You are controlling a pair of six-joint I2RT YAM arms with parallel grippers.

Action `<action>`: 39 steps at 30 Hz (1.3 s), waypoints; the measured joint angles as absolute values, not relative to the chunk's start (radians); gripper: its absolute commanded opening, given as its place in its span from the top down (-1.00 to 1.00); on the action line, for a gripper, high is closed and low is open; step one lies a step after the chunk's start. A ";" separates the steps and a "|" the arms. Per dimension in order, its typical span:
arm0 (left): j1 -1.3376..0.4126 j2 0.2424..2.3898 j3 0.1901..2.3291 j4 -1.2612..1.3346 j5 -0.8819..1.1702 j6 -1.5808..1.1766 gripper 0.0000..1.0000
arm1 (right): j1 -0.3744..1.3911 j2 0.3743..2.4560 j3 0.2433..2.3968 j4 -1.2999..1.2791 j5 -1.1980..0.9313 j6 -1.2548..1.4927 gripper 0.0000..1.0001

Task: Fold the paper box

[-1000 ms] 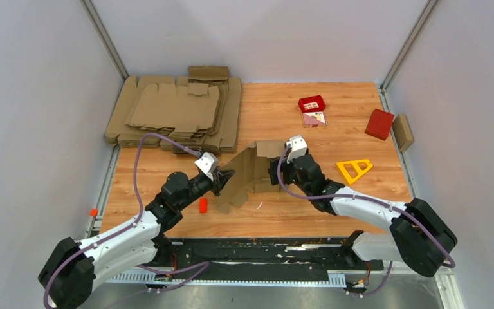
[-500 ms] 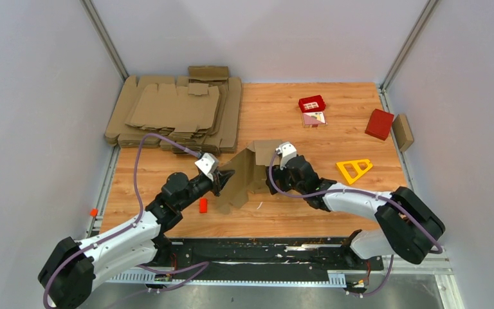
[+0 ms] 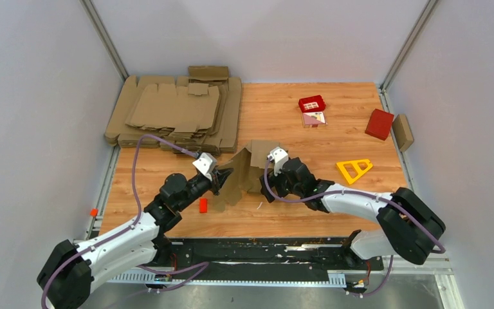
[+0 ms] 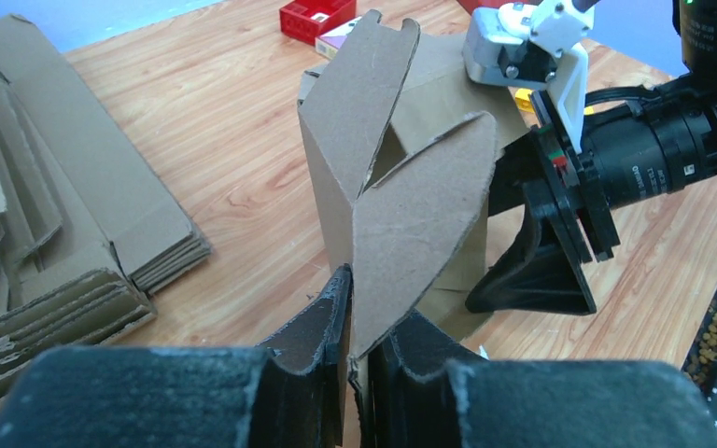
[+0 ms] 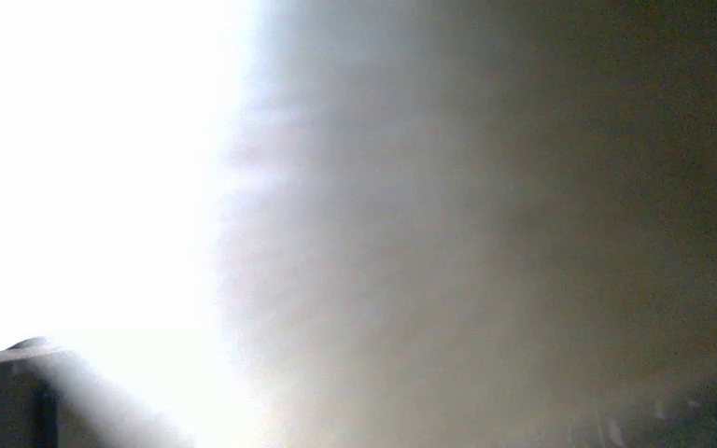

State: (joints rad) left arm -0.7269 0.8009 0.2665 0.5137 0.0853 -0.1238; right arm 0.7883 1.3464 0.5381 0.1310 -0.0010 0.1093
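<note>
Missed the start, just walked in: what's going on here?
Two robot arms are working on one paper box in the middle of the table. The left gripper is shut on one of its flaps, holding the half-formed box upright. The right gripper is up against the box's other side; the cardboard hides whether it grips. The flaps stand open, so the box is not closed yet.

1. No words or numbers can be read in any view.
2. Small white print on the right arm's black wrist housing (image 4: 653, 173) is too fine to make out.
3. The right wrist view is only blur.
</note>
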 measured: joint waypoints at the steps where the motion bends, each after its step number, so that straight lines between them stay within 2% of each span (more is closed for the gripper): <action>1: -0.727 0.804 0.266 0.514 0.085 -0.124 0.62 | 0.796 1.356 0.544 0.126 -0.001 0.105 -0.68; 11: -0.730 0.836 0.265 0.543 0.084 -0.126 0.62 | 0.867 1.432 0.602 0.085 0.082 0.077 -0.67; 16: -0.733 0.864 0.243 0.612 0.104 -0.152 0.61 | 0.869 1.412 0.585 0.096 0.091 0.076 -0.44; 21: -0.733 0.926 0.222 0.723 0.162 -0.191 0.61 | 0.868 1.388 0.568 0.117 0.115 0.095 -0.33; 27: -0.734 0.954 0.221 0.759 0.183 -0.198 0.61 | 0.841 1.355 0.532 0.157 0.113 0.131 -0.09; 30: -0.738 0.953 0.221 0.759 0.181 -0.197 0.61 | 0.830 1.346 0.522 0.172 0.100 0.148 -0.32; 36: -0.748 0.945 0.221 0.749 0.175 -0.192 0.61 | 0.815 1.304 0.482 0.213 0.009 0.168 -0.41; 39: -0.752 0.945 0.221 0.747 0.171 -0.189 0.60 | 0.808 1.292 0.470 0.227 -0.028 0.175 -0.58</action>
State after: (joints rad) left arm -0.7517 0.9451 0.2214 0.7471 0.1707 -0.1894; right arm 0.8078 1.2922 0.4698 0.2268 -0.0280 0.1753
